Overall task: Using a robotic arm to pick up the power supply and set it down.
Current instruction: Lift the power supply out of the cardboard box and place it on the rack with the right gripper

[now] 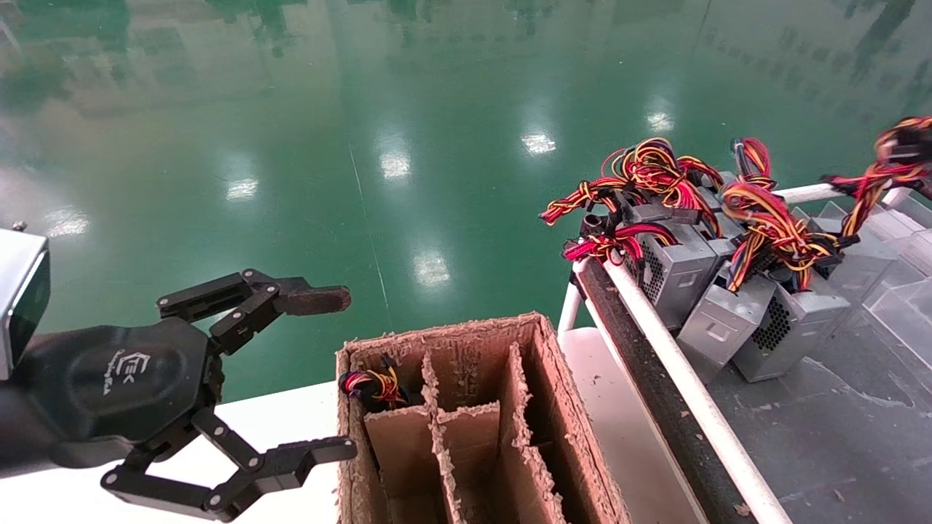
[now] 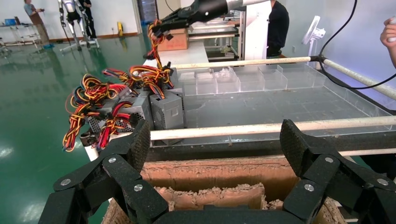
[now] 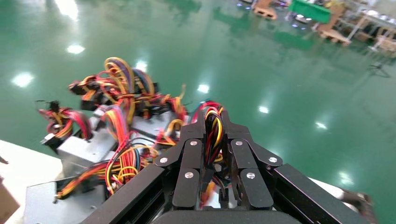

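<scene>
Several silver-grey power supplies (image 1: 797, 324) with red, yellow and black wire bundles lie heaped at the far end of a railed grey surface on my right. My right gripper (image 3: 212, 126) is shut on one wire bundle (image 3: 211, 133), which runs up between its fingers. In the head view that gripper (image 1: 906, 149) shows blurred at the far right edge, above the heap, with the wires (image 1: 855, 200) stretched down toward the boxes. The left wrist view shows the same arm (image 2: 201, 11) holding the wires up. My left gripper (image 1: 346, 372) stands open and empty beside a cardboard box.
The cardboard box (image 1: 539, 378) has divider compartments, and one far-left cell holds a wire bundle (image 1: 371, 386). A white rail (image 1: 677, 349) edges the grey surface. Clear plastic trays (image 1: 903, 306) line its right side. People stand in the background (image 2: 278, 23).
</scene>
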Action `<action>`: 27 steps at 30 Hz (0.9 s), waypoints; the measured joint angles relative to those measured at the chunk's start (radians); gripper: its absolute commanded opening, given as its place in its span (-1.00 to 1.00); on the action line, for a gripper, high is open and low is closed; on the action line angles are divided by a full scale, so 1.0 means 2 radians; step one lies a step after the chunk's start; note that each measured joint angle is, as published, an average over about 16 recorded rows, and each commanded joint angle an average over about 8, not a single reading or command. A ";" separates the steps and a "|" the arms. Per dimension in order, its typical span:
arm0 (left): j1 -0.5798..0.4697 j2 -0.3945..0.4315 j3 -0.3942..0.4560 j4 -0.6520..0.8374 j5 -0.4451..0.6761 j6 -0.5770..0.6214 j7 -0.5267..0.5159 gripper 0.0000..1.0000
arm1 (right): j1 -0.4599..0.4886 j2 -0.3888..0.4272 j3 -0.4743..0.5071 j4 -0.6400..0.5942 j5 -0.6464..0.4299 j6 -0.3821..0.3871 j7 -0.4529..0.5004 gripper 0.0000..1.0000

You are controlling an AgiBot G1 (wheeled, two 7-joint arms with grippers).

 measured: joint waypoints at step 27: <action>0.000 0.000 0.000 0.000 0.000 0.000 0.000 1.00 | -0.026 -0.040 0.004 -0.007 0.005 0.010 -0.002 1.00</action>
